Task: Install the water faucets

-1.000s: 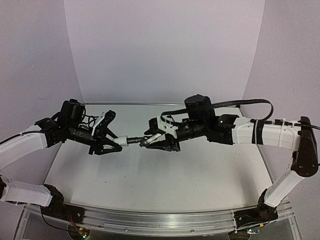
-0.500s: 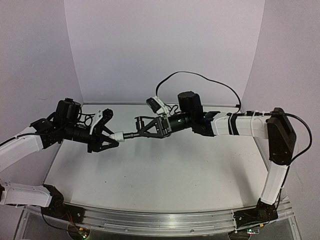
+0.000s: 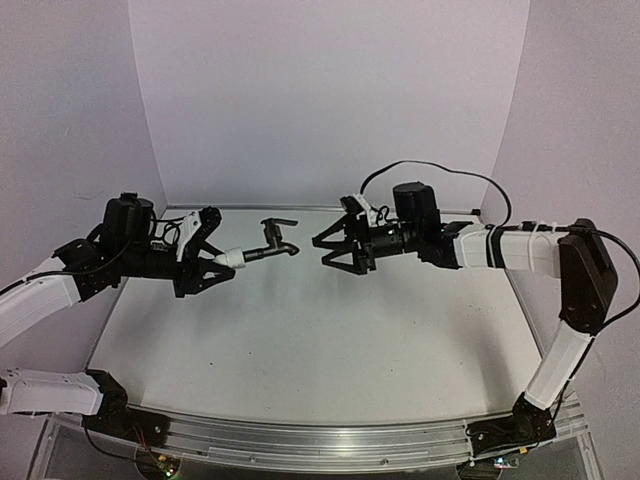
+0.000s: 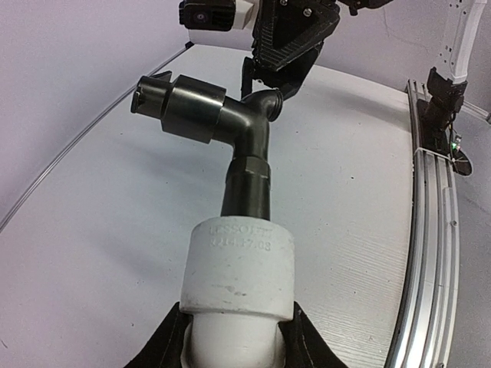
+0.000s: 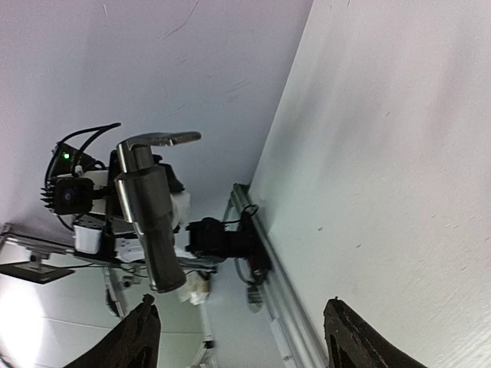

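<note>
Up around 10 o'clock over the worktop, held in the air and not resting on it, was the faucet, with its shank stuck into the white fitting. The left claw was clamped tight on that fitting, and the tap poked out toward 3 o'clock with the lever handle up at 12. The right claw sat off at the faucet's 3 o'clock, spread wide with nothing in it and a clear gap between it and the spout. My read is that the job at this point was threading the tap into the fitting, though I couldn't tell how deep it already sat. If I were doing the next bit, I'd bring the right claw straight in along the tap's axis and grab the thick barrel near the elbow. I'd stay off the thin lever, since that looked like it would just flip or slip. I'd also square the wrist to the shank before closing, so the twist goes around the thread and doesn't pry sideways. The left claw only had the smooth round plastic to hang onto, so it might spin in the grip if the torque got heavy. Short turns with a regrasp between them seemed safer. I'd check the joint from the left wrist view, which showed it best.
</note>
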Robot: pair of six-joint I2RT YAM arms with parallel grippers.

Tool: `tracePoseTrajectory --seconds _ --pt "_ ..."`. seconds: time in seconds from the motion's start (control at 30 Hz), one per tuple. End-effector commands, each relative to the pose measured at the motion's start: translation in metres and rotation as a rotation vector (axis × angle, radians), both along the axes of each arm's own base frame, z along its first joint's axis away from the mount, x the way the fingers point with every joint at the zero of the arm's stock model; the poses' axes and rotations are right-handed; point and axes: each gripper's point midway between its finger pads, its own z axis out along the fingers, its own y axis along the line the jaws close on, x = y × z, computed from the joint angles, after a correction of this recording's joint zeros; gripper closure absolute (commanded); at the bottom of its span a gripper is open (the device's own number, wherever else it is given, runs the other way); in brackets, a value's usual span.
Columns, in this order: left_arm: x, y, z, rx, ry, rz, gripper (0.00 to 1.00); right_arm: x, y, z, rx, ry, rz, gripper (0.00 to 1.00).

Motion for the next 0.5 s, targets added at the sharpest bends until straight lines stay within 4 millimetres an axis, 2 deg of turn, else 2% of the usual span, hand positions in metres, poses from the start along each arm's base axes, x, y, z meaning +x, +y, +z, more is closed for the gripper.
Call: tracePoseTrajectory --seconds 0.0,0.13,0.2,0.3,0.4,0.47 --pt "-0.002 -0.005 0.039 -0.1 -0.106 -0.026 1.0 0.01 -0.016 0.039 -0.081 -0.377 -0.042 0.25" --pt "-0.014 -0.012 0.04 -0.132 -0.066 -0.099 1.0 0.007 -0.03 0.069 -0.111 -0.699 -0.048 0.23" --pt "-0.025 -0.017 0.042 -0.159 -0.026 -0.169 1.0 -0.004 -0.031 0.08 -0.137 -0.917 -0.024 0.2" --pt "-0.04 -0.026 0.041 -0.191 0.052 -0.273 1.0 -0.04 -0.023 0.1 -0.103 -1.299 0.077 0.18" --pt "-0.05 -0.032 0.039 -0.208 0.138 -0.355 1.0 -0.078 -0.009 0.102 -0.099 -1.615 0.202 0.17" --pt "-0.054 -0.036 0.038 -0.217 0.185 -0.394 1.0 -0.09 -0.001 0.102 -0.095 -1.728 0.251 0.16"
